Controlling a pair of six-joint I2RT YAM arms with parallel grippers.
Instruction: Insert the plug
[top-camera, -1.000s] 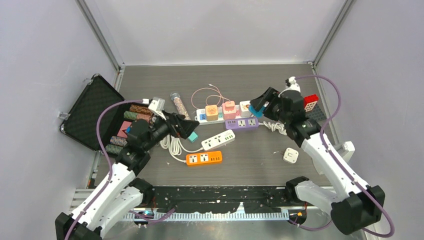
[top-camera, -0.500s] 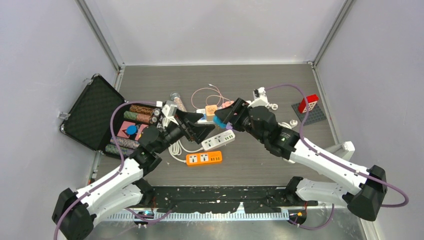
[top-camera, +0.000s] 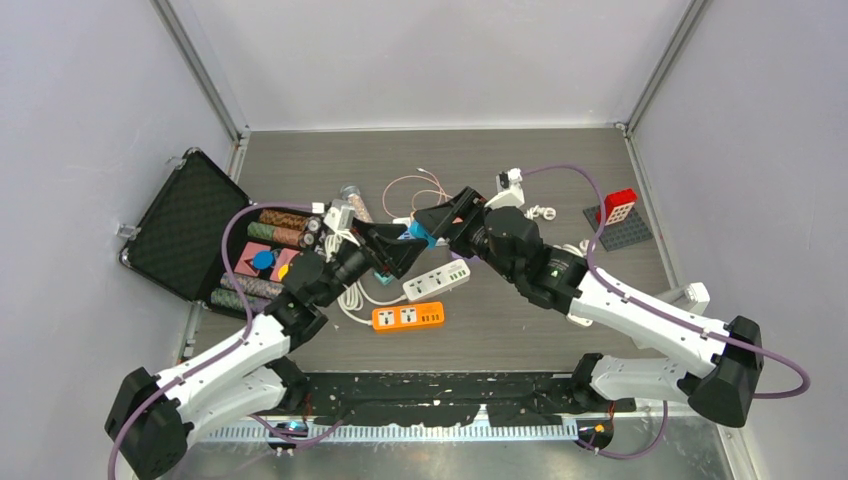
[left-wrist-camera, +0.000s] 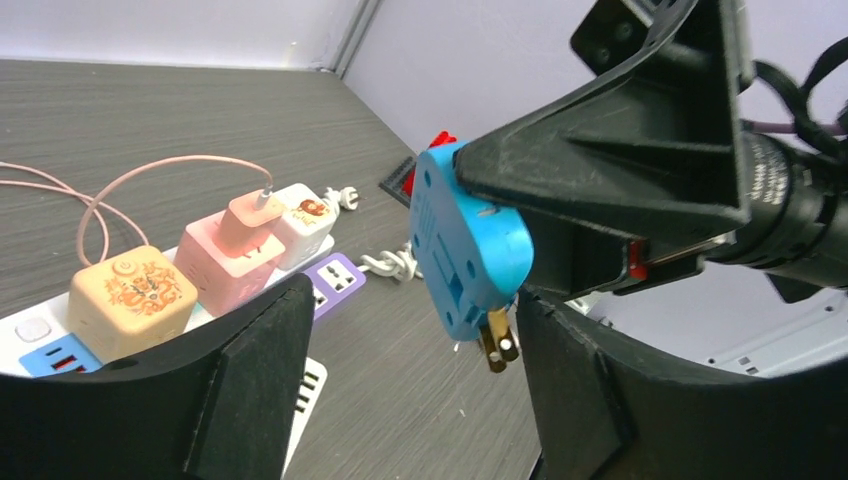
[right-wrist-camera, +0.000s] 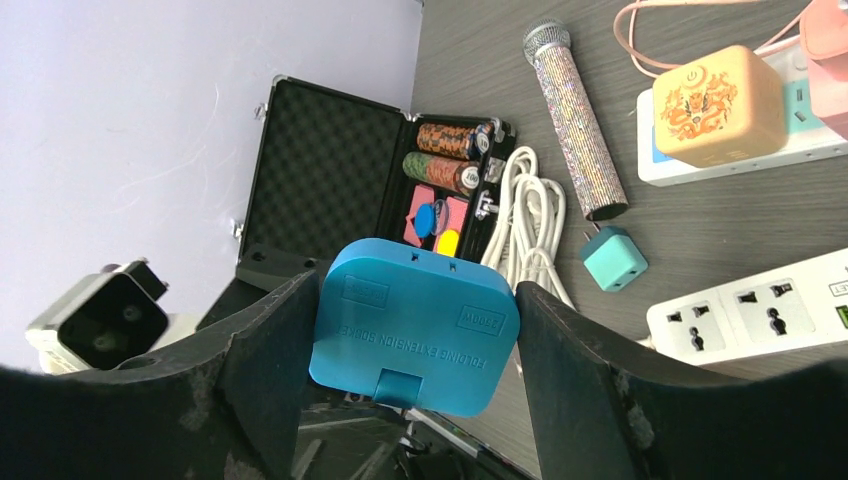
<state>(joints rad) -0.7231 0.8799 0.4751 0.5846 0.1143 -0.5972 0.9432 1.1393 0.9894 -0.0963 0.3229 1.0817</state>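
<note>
A blue folding plug (right-wrist-camera: 415, 325) with brass prongs (left-wrist-camera: 497, 345) is clamped between the fingers of my right gripper (right-wrist-camera: 415, 298), above the table's middle (top-camera: 420, 236). My left gripper (left-wrist-camera: 405, 320) is open. Its two fingers stand on either side of the plug's lower end, and the prongs hang close to its right finger (left-wrist-camera: 600, 400) without clear contact. Under it lie a white power strip (left-wrist-camera: 30, 335) carrying cube chargers, a purple strip (left-wrist-camera: 340, 280), another white strip (top-camera: 437, 280) and an orange strip (top-camera: 408, 317).
An open black case (top-camera: 185, 225) with poker chips lies at the left. A coiled white cable (right-wrist-camera: 530, 215), a glitter microphone (right-wrist-camera: 575, 120) and a teal adapter (right-wrist-camera: 614, 257) lie near the strips. A red brick on a grey plate (top-camera: 620, 207) and a white cube adapter (top-camera: 581, 310) are at the right.
My right arm has swung left from the back right with the blue plug. My left arm has reached forward, so the plug now hangs between the left fingers.
</note>
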